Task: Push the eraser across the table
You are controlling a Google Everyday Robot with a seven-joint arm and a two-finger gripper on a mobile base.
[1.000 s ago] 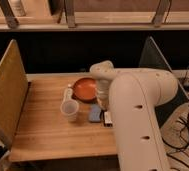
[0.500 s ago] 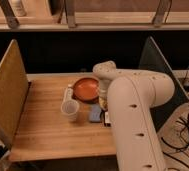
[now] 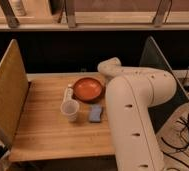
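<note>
The table (image 3: 43, 132) carries 1 bowl (image 3: 87, 89), cup (image 3: 70, 110), blue block (image 3: 95, 113) (gripper hidden behind arm (image 3: 135, 110)).

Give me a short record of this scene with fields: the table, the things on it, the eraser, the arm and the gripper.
table: light wooden top, upright board at its left side
bowl: orange-red, toward the far edge
cup: white, upright, in front of the bowl
blue block: flat, right of the cup, apart from it
eraser: not visible
arm: white, covers the table's right part
gripper: not in view, hidden by the arm
</note>
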